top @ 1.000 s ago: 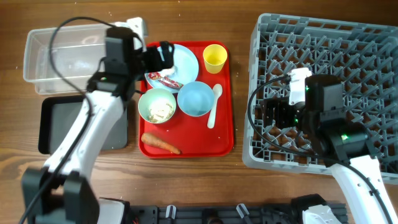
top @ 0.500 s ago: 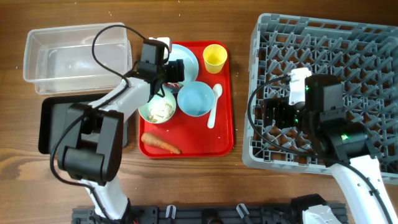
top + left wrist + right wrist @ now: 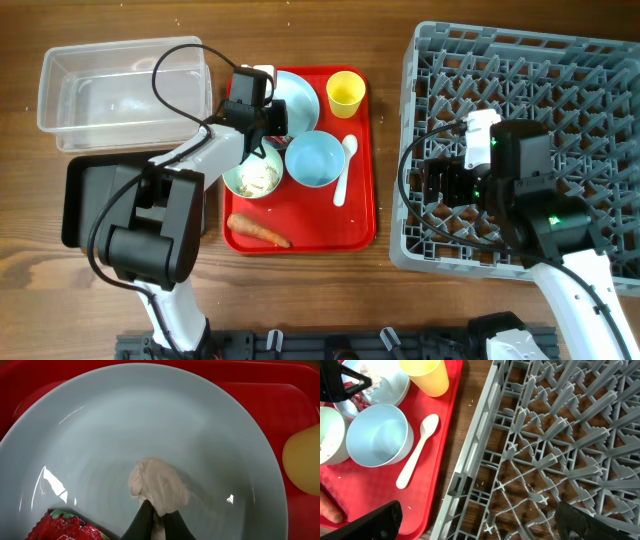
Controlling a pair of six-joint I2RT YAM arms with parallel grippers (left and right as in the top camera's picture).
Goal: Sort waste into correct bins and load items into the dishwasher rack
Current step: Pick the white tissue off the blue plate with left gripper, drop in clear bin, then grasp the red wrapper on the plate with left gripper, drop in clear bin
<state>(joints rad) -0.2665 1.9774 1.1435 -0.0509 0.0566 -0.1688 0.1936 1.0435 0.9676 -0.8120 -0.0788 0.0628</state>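
The grey dishwasher rack (image 3: 560, 90) sits at the right, with the right gripper (image 3: 477, 510) over its left side, fingers spread wide. On the red tray (image 3: 355, 215), the pale plate (image 3: 200, 435) holds the red-and-white wrapper (image 3: 62, 527), and there the left gripper (image 3: 156, 516) pinches tight on a pale crumpled tissue (image 3: 160, 485).

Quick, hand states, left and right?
Left hand: closed, pinching the pale crumpled tissue on the plate.
Right hand: open, empty, over the rack.
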